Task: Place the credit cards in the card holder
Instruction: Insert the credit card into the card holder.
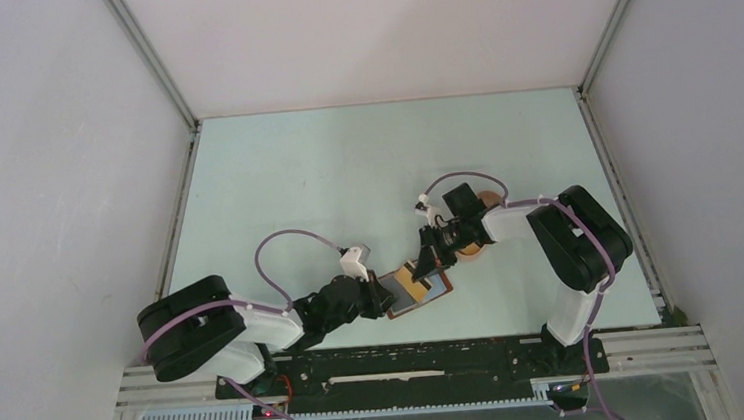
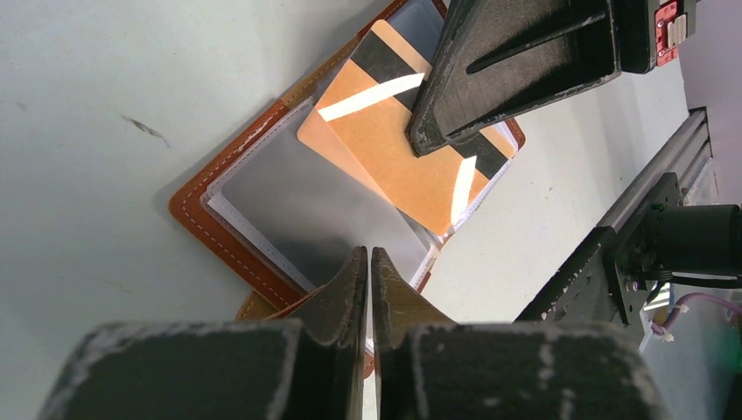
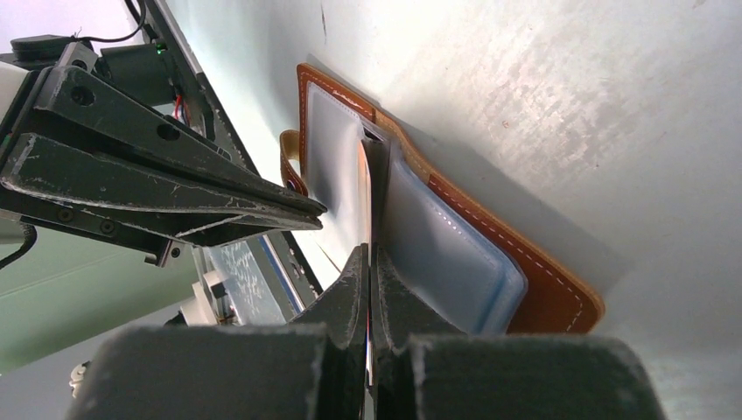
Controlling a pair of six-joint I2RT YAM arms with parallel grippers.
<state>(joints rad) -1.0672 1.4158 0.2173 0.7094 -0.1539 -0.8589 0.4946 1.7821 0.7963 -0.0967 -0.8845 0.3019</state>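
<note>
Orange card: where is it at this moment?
The orange card is over the open card holder, front centre of the table in the top view, its edge pinched by the right gripper.

Pale mint table [image 1: 344, 162], boxed in by plain white walls [image 1: 42, 146] with aluminium strips [image 1: 150, 57] running up the back corners. There's a little dark scuff [image 2: 144, 129] on the surface (easier to spot from the left wrist view). A peachy roundish thing [image 1: 489, 199] sits right of centre, mostly hidden. The near edge has an aluminium rail [image 1: 161, 387], a black mounting plate [image 1: 411, 372] and a white slotted cable duct [image 1: 204, 417].
</note>
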